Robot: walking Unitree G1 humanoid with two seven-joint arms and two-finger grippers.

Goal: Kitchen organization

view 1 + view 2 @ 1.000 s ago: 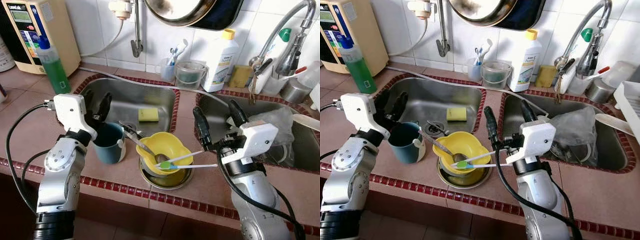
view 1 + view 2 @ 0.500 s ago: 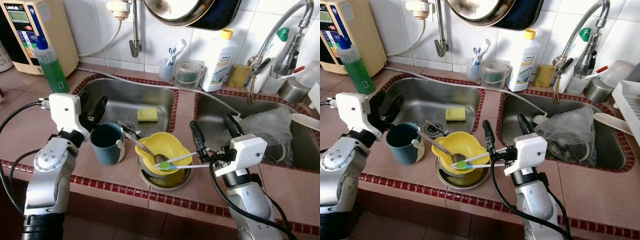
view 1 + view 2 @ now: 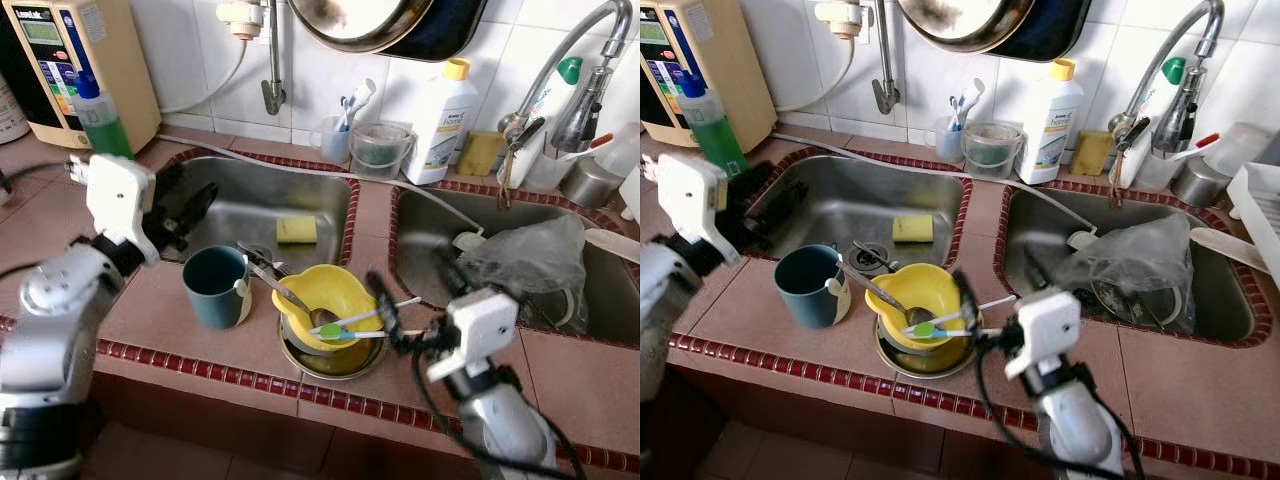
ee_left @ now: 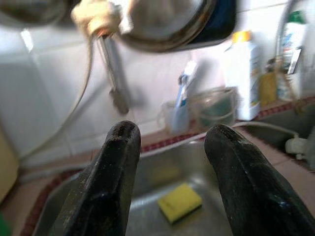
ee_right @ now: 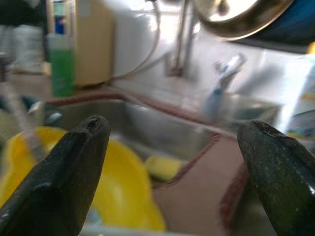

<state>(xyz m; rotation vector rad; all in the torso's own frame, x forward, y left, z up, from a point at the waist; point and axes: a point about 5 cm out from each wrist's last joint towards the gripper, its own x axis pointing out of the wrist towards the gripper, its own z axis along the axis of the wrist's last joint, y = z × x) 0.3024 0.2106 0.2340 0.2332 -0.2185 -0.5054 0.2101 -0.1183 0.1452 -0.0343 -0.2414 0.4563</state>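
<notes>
We log the left gripper (image 4: 170, 162) spread wide and empty over the left sink (image 3: 250, 205) near the yellow sponge (image 3: 297, 229), and the right gripper (image 5: 172, 162) wide and empty just beside the yellow bowl (image 3: 325, 295), which sits with a blue mug (image 3: 215, 285) on the tiled counter (image 3: 160, 320).
</notes>
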